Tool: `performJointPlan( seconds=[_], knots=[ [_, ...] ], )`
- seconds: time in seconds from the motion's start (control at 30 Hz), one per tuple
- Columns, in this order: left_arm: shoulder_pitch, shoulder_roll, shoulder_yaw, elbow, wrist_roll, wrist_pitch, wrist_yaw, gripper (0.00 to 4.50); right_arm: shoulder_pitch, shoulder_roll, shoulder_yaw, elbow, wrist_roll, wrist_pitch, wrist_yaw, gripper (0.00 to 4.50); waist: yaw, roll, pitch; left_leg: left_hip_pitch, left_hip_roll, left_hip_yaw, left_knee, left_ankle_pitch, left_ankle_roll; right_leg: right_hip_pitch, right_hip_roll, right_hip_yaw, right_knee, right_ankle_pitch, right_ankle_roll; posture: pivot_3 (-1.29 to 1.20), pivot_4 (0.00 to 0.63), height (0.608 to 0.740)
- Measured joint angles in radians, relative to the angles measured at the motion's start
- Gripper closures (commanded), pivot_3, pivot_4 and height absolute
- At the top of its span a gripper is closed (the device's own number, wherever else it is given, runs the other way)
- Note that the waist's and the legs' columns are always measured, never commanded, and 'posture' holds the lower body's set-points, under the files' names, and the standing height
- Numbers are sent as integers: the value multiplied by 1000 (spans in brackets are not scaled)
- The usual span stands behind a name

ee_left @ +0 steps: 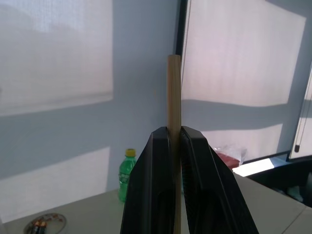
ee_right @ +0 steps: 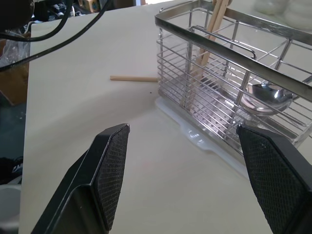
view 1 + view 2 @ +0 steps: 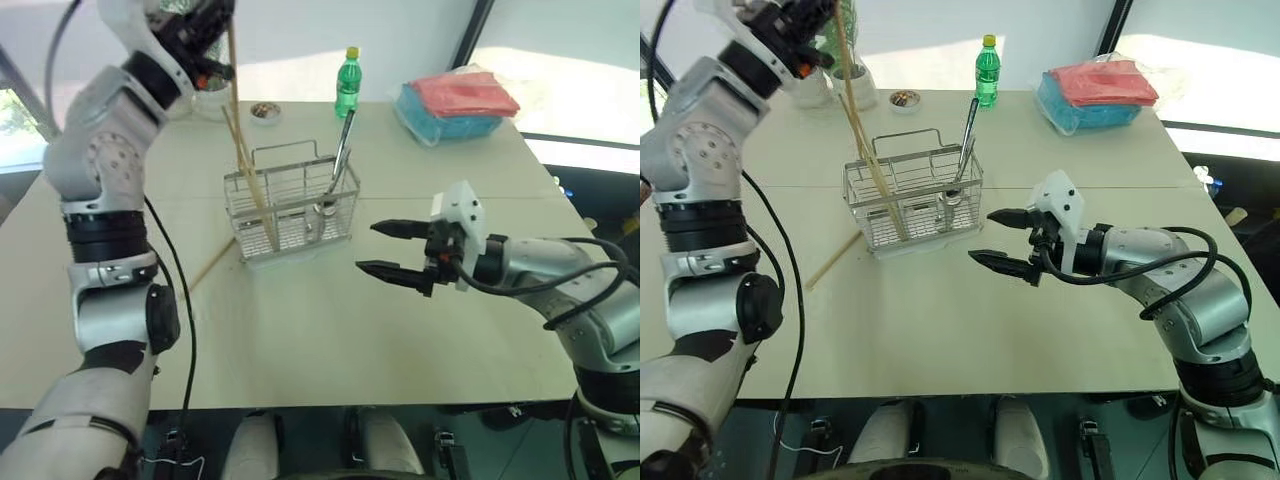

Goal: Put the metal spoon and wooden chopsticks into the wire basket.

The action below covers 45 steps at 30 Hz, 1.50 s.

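Black right claw (image 3: 388,248) hovers partly open over the surface (image 3: 330,330). Beyond, the basket (image 3: 292,210) holds the spoon (image 3: 338,165) and chopsticks (image 3: 255,195); one stick (image 3: 212,264) lies outside. Left claw (image 1: 174,146) pinches a chopstick. Green bottle's (image 3: 347,83) label is unreadable.

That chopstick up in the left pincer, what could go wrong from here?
The left pincer grips the chopstick high above the basket; let go crooked, it may miss or tip out. The tall sticks and spoon lean, so a knock could topple the basket. One stick lies on the table.
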Motion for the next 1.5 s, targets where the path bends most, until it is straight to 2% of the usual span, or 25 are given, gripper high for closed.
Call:
performJointPlan(
  seconds=[0.3, 0.63, 0.8, 0.93, 0.97, 1.1, 1.27, 1.33, 1.5],
  knots=[
    [13, 14, -3, -12, -7, 10, -6, 4488, 24, 4, -15, -14, 0, -4, -29, 864, 4, 0, 0, 0, 0, -1, 0, 0, 0, 0, 0, 0, -1, 0, 0, 0, 150, 723],
    [198, -71, 24, -126, -51, 59, 111, 4488, 14, 7, -26, -8, -1, -9, -36, 864, 4, 0, 0, 0, 0, -1, 1, 0, 0, 1, 0, 0, 0, 0, 0, 0, 150, 723],
    [249, -75, 33, -166, -76, 92, 133, 2441, -13, 11, -27, 21, -1, -9, -37, 864, 3, 0, 0, 0, 0, -2, 1, 0, 0, 1, 0, 0, 0, 0, 0, 0, 150, 723],
    [250, -52, 36, -214, -117, 135, 126, 288, -29, 13, -26, 44, -9, -10, -35, 864, 4, 0, 0, -1, 0, -2, 1, 0, 0, 1, 0, 0, -1, 0, -1, 0, 150, 723],
    [247, -36, 37, -225, -133, 154, 117, 130, -30, 13, -26, 49, -11, -11, -34, 864, 4, 0, 0, -1, 0, -2, 1, 0, 0, 1, 0, 0, -1, 0, -1, 0, 150, 723],
    [211, 43, 55, -255, -189, 213, 81, 130, -43, 13, -18, 69, -20, -19, -24, 864, 3, 0, 0, -1, 0, -2, 1, 0, 0, 1, 1, 0, -1, 0, -1, 0, 150, 723],
    [116, 311, 78, -220, -223, 264, -86, 130, -54, 15, -7, 101, -41, -40, -11, 864, -9, 2, 1, 1, 0, -2, -3, 0, 0, 0, 1, 1, -1, -2, -3, 0, 150, 723],
    [127, 493, 70, -117, -198, 265, -249, 130, -57, 22, 0, 107, -46, -45, -4, 864, -18, 3, 1, 3, 0, -1, -4, 0, 0, -1, 2, 1, 0, -2, -4, 0, 150, 723],
    [188, 611, 4, 116, -66, 157, -410, 130, -56, 50, 8, 121, -52, -50, -4, 864, -15, 2, 1, 2, 1, -1, -4, 0, 0, 0, 2, 0, 0, -3, -5, 0, 150, 723]
  ],
)
